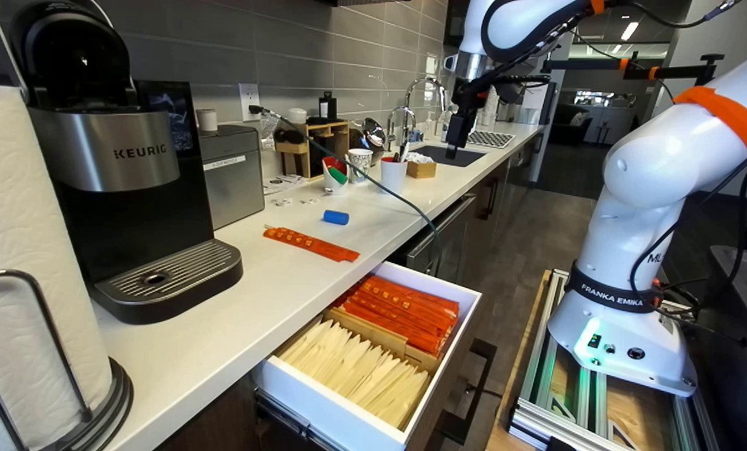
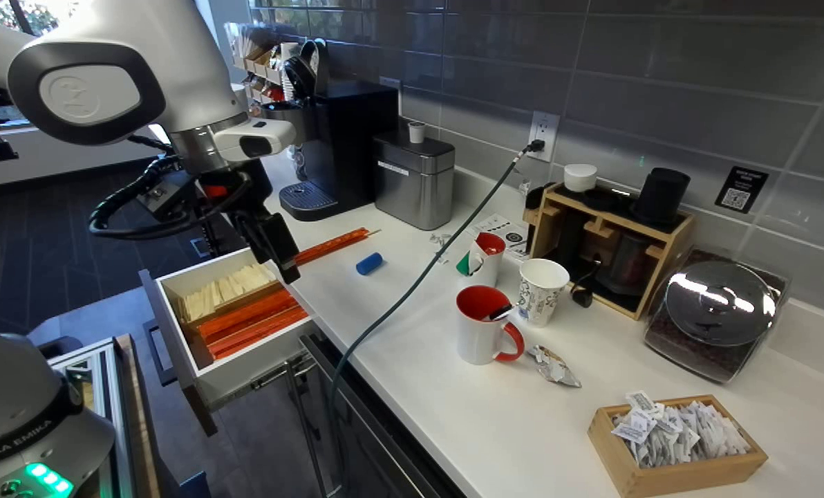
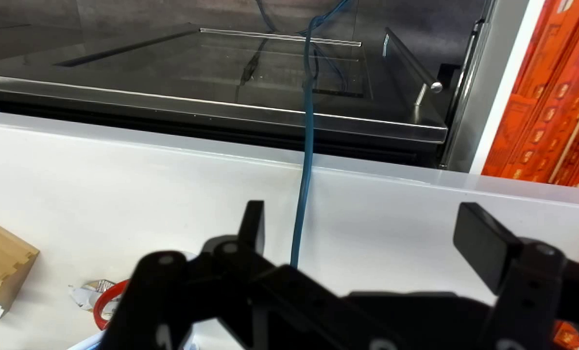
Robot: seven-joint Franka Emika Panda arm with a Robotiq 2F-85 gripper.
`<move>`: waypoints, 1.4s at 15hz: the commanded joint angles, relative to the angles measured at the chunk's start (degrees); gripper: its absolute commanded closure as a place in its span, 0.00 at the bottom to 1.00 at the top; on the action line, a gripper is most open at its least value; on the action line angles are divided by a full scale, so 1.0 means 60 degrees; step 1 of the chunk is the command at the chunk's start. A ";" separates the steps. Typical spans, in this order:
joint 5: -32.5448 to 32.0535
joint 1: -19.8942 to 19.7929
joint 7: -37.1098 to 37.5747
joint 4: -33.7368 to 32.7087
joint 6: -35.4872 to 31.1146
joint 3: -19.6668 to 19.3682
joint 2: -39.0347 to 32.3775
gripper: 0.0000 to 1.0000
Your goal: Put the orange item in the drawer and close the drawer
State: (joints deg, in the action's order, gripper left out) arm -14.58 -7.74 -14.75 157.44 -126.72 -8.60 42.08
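Step in hand is prob. the approach for the pick: the gripper (image 3: 361, 214) is spread wide w/ nothing in it, & the orange strip (image 1: 311, 243) lies on the smooth white counter (image 1: 279, 294) btwn the coffee machine (image 1: 123, 144) and a blue cylinder (image 1: 336, 217), so next move calls for centering over it & pinching across its narrow width. It's long, flat, printed & looks like slick thin wrap, so may slide or bend. The drawer (image 1: 329, 407) is pulled out, white-walled, w/ a wooden divider (image 1: 373, 335) btwn glossy orange packets (image 1: 405, 307) & pale flat sticks (image 1: 355, 363).
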 commanded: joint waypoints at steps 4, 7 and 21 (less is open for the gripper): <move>0.1132 0.1125 0.0534 -0.0032 0.0453 0.0705 0.0445 0.00; 0.2050 0.2191 0.1193 -0.0351 0.0691 0.1712 0.0386 0.00; 0.2004 0.2953 0.3974 -0.3527 0.0642 0.4035 -0.1983 0.00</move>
State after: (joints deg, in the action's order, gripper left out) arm -2.17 9.34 8.78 136.39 -122.98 16.14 30.32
